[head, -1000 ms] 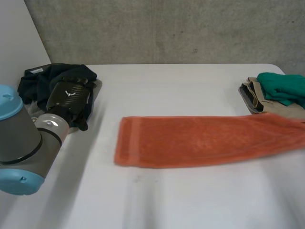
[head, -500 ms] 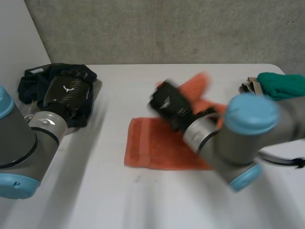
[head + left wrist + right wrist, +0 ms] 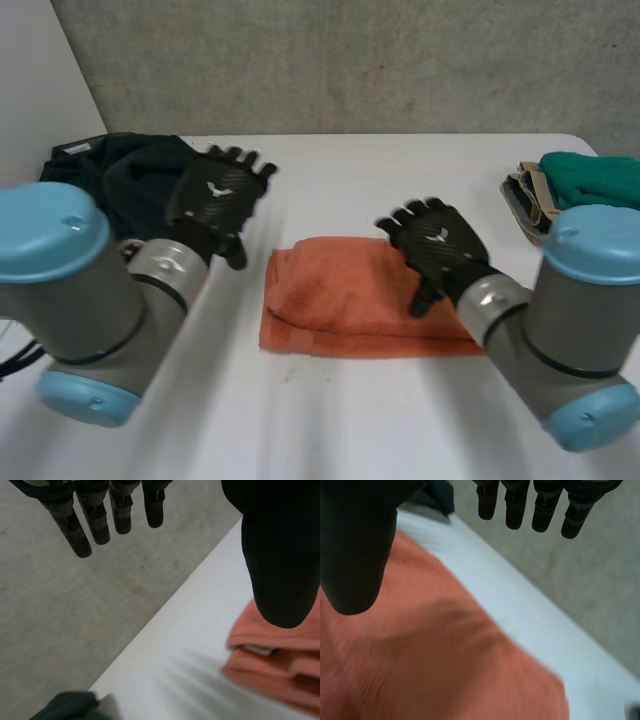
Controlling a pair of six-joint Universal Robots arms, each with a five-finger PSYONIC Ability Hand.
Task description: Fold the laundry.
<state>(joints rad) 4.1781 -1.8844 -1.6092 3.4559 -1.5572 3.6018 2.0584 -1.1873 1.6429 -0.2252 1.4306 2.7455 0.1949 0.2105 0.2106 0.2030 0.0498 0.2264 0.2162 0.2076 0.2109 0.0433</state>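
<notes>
Head view: right hand (image 3: 437,245), fingers straight, above folded orange towel (image 3: 325,290).

Left hand (image 3: 214,203) and right hand (image 3: 437,247) hover, fingers straight, holding nothing.

No legible text, apparently.

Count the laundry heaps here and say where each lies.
3: an orange towel, folded, central, under the right hand; a dark heap far left by the left hand; a green-and-beige stack far right. Heaps may hide more pieces.
</notes>
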